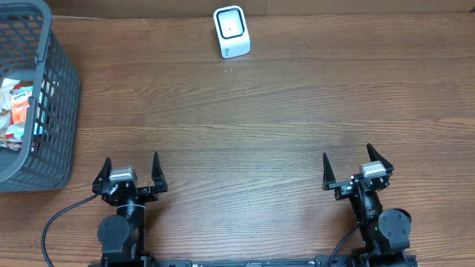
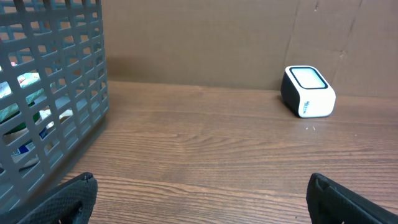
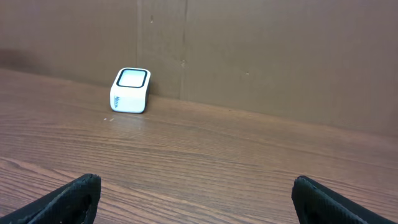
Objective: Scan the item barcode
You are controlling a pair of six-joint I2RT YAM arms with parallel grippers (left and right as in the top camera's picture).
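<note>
A wood-grain table (image 1: 260, 111) fills the scene, its brown planks running left to right, and a plain brown board wall (image 3: 249, 50) with vertical seams stands along its far edge.

At the far left sits a grey plastic basket (image 1: 63, 81) with lattice sides and a rounded rim, partly cut off by the edge of the overhead view. Inside it lie crinkled packaged items (image 1: 16, 111) in white, orange and blue wrappers. Their barcodes are too small to make out. From the left wrist view the packets show only through the basket's mesh.

The barcode scanner (image 1: 231, 31) stands at the far middle of the table, close to the wall: a small white block with rounded corners and a dark-rimmed pale window on its sloped top. It is well apart from the basket, and bare wood lies between it and both arms.

The left gripper (image 1: 132, 157) rests at the near left, a little right of the basket and not touching it. Its black pointed fingers (image 2: 68, 199) are spread wide with nothing between them. The right gripper (image 1: 346, 152) sits at the near right, its jaws likewise wide apart and empty. A black cable (image 1: 52, 222) loops beside the left arm's base.
</note>
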